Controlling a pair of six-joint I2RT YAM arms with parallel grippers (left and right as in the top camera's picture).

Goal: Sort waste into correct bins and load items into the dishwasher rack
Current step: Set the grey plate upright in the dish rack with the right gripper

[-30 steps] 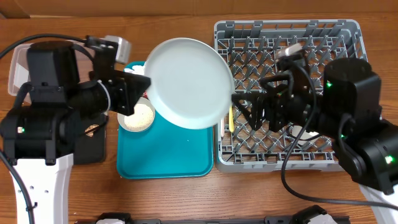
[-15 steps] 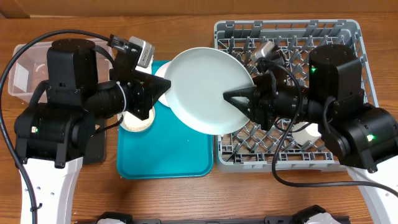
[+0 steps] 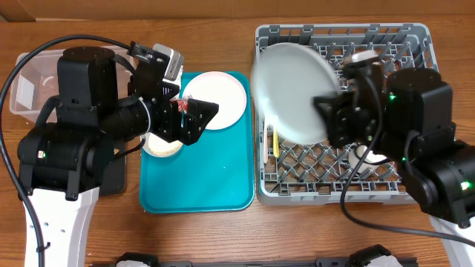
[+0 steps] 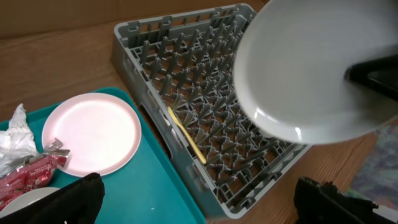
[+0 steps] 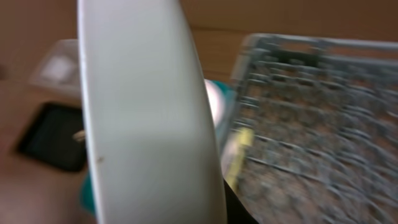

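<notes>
**Holding a plate over the rack**

- Right gripper: pinching the rim of the pale grey-green plate, which is tilted above the left part of the dishwasher rack.
- Left gripper: fingers spread wide, holding nothing, above the teal tray.
- White plate: flat on the teal tray.
- Red wrapper and white tissue: on the tray, beside the white plate.
- Yellow spoon: lying in the rack near its left wall.
- Table: carries the tray and rack.
</notes>
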